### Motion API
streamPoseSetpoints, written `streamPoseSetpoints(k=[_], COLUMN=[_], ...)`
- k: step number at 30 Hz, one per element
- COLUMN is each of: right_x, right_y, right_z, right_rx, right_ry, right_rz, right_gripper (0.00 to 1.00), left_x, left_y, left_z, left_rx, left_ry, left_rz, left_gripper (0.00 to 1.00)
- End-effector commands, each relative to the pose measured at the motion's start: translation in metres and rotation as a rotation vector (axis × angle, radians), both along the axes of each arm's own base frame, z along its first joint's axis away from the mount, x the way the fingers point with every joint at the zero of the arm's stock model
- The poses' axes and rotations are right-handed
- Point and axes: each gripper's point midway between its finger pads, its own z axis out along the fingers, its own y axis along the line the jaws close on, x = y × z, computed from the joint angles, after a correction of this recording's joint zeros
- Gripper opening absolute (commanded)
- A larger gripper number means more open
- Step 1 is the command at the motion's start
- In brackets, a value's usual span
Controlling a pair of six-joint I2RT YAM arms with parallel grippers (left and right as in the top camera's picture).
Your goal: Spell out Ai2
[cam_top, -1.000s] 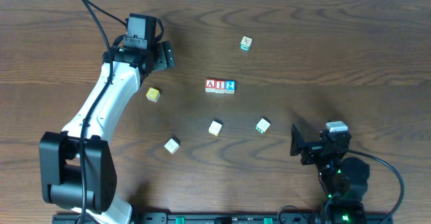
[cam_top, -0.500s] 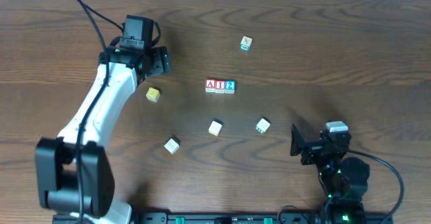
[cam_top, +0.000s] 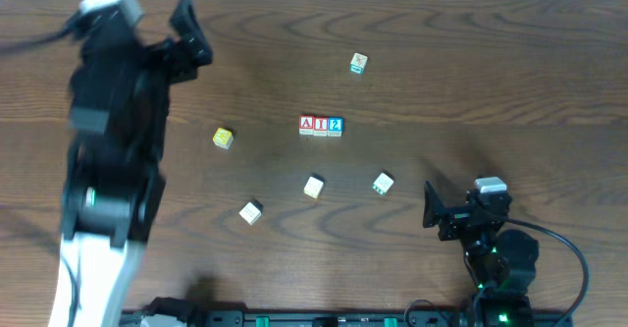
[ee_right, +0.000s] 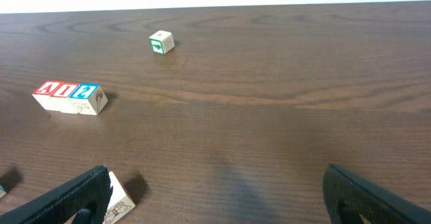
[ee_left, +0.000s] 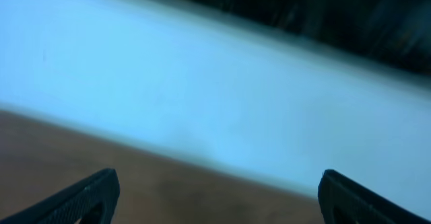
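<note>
Three letter cubes stand touching in a row at the table's middle: the red "A" cube (cam_top: pixel 306 125), the red "I" cube (cam_top: pixel 321 125) and the blue "2" cube (cam_top: pixel 336 125). They also show in the right wrist view, far left: the "A" cube (ee_right: pixel 46 89), the "I" cube (ee_right: pixel 66 91) and the "2" cube (ee_right: pixel 86 92). My left gripper (cam_top: pixel 186 30) is open and empty, raised at the far left and blurred. In its wrist view the left gripper (ee_left: pixel 215 200) faces the table's far edge. My right gripper (cam_top: pixel 430 214) is open and empty at the near right; the right wrist view shows the right gripper (ee_right: pixel 219 197).
Loose cubes lie around the row: a green-marked cube (cam_top: pixel 359 64) at the back, also in the right wrist view (ee_right: pixel 161 42), a yellow cube (cam_top: pixel 223 137), a cream cube (cam_top: pixel 313 187), another green-marked cube (cam_top: pixel 383 183) and a pale cube (cam_top: pixel 250 211).
My left arm has risen and swung back to the far left, away from the yellow cube. The right arm and all cubes have not moved.
</note>
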Motion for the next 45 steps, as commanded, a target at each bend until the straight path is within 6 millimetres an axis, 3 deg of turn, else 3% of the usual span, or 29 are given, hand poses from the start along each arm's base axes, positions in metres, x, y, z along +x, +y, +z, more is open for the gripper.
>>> streamPoseSetpoints(k=[1,4,6,11,14,23,26,33,38,45], right_x=[0.0,0.0,0.0,0.0,0.0,0.0,0.0,0.0,0.0,0.0], right_y=[-0.001,-0.001,-0.002,-0.001,-0.001,-0.002,-0.001,-0.001,-0.001,-0.002], right_z=[-0.001,-0.001,-0.001,-0.001,-0.001,-0.001,-0.001,-0.001,-0.001,-0.001], right_rx=[0.006,0.006,0.006,0.006,0.006,0.006,0.006,0.006,0.006,0.006], right_ry=[0.006,0.006,0.006,0.006,0.006,0.006,0.006,0.006,0.006,0.006], right_rz=[-0.009,-0.009,-0.009,-0.009,-0.009,-0.009,-0.009,-0.009,-0.009,-0.009], right_gripper=[0.99,0.99,0.99,0.99,0.99,0.99,0.99,0.99,0.99,0.99], left_x=[-0.038,-0.086,-0.112,-0.156,-0.17,-0.156,-0.148,-0.142,-0.127,-0.124], left_y=[0.008,0.019,0.027,0.034,0.037,0.031,0.032,0.043,0.039,0.035], left_z=[0.012,0.025,0.022,-0.005,-0.03,-0.126,-0.147,-0.161,-0.214,-0.279], left_rx=[-0.023,-0.063,-0.083,-0.049,0.024,0.096,0.119,0.171,0.207,0.246], left_ry=[-0.164,-0.377,-0.462,-0.58,-0.604,-0.478,-0.441,-0.371,-0.149,0.115], left_rz=[0.011,0.028,0.046,0.064,0.09,0.07,0.083,0.132,0.094,0.045], left_gripper=[0.96,0.95,0.96,0.95,0.95,0.95,0.95,0.95,0.95,0.95])
